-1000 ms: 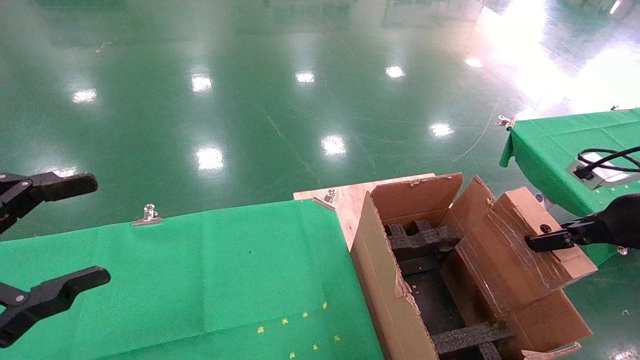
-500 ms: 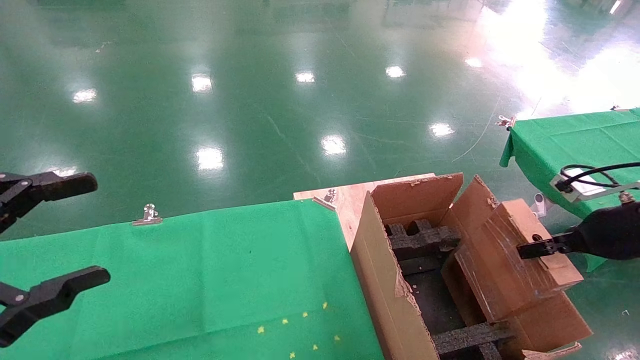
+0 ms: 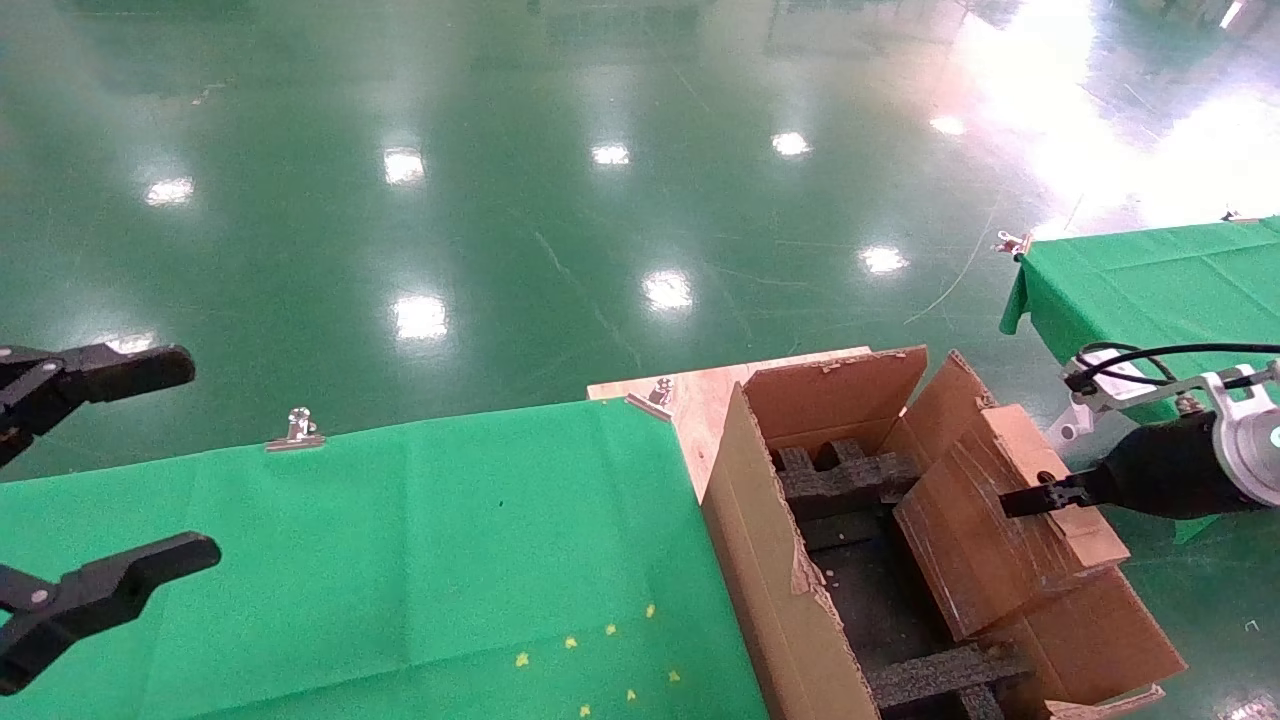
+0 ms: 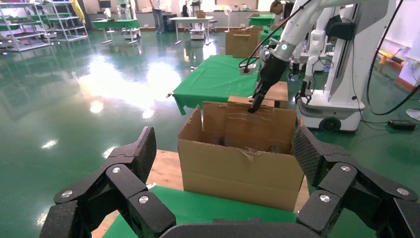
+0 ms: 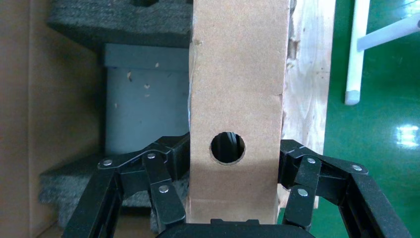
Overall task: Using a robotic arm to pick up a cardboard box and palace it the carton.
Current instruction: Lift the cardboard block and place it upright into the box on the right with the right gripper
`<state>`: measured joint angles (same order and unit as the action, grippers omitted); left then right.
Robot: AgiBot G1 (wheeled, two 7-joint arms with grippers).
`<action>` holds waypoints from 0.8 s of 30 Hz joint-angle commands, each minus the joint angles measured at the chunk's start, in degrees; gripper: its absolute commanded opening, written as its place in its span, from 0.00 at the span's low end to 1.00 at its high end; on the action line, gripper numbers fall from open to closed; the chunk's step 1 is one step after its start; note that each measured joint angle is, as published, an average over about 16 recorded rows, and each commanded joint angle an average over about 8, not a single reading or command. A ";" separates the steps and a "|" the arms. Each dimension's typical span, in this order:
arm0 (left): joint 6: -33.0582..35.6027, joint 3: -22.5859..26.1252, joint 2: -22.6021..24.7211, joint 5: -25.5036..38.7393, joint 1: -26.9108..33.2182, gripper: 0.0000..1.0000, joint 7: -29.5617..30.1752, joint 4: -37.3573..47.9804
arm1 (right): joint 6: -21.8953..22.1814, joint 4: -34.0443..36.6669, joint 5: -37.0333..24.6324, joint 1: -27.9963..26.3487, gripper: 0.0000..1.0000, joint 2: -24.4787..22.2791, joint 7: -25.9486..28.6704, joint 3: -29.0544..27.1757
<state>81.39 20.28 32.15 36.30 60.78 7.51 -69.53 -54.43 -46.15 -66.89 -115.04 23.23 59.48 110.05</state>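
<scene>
Cardboard box [image 3: 985,520] in right gripper [image 3: 1025,497], tilted over carton [image 3: 790,590].

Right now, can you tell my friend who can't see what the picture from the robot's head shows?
The right gripper is shut on a small cardboard box, holding it tilted over the open carton with black foam inside. The left gripper hangs open above the green-covered table.

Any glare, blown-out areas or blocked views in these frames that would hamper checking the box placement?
Head view: ceiling lights glare in spots on the glossy green floor, washed out at upper right; the large brown carton stays readable. Left wrist view: similar floor glare. Right wrist view: evenly lit, but the small brown cardboard box in the right gripper hides much of the carton's inside.
</scene>
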 commanded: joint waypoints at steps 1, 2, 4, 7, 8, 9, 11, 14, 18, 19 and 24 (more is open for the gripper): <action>0.00 0.00 0.00 0.00 0.00 1.00 0.00 0.00 | 0.95 0.58 0.14 0.90 0.00 0.79 0.37 0.17; 0.00 0.00 0.00 0.00 0.00 1.00 0.00 0.00 | 1.29 0.84 0.31 1.36 0.00 1.14 0.46 0.21; 0.00 0.00 0.00 0.00 0.00 1.00 0.00 0.00 | 1.92 1.39 0.59 2.29 0.00 1.89 0.51 0.32; 0.00 0.00 0.00 0.00 0.00 1.00 0.00 0.00 | 2.70 2.36 0.94 3.56 0.00 2.99 0.52 0.46; 0.00 0.00 0.00 0.00 0.00 1.00 0.00 0.00 | 2.93 2.72 1.07 3.96 0.00 3.37 0.52 0.50; 0.00 0.00 0.00 0.00 0.00 1.00 0.00 0.00 | 3.14 3.10 1.18 4.35 0.00 3.78 0.48 0.53; 0.00 0.00 0.00 0.00 0.00 1.00 0.00 0.00 | 3.53 3.90 1.37 5.12 0.00 4.63 0.37 0.60; 0.00 0.00 0.00 0.00 0.00 1.00 0.00 0.00 | 3.99 5.21 1.71 6.22 0.00 6.01 0.08 0.63; 0.00 0.00 0.00 0.00 0.00 1.00 0.00 0.00 | 4.45 7.09 2.23 7.67 0.00 7.90 -0.59 0.59; 0.00 0.00 0.00 0.00 0.00 1.00 0.00 0.00 | 4.54 7.59 2.37 8.05 0.00 8.39 -0.79 0.57; 0.00 0.00 0.00 0.00 0.00 1.00 0.00 0.00 | 5.00 10.23 3.11 10.04 0.00 10.80 -1.92 0.42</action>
<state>81.39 20.28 32.15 36.30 60.78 7.51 -69.53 -49.53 -35.89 -63.68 -105.00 33.94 57.51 110.40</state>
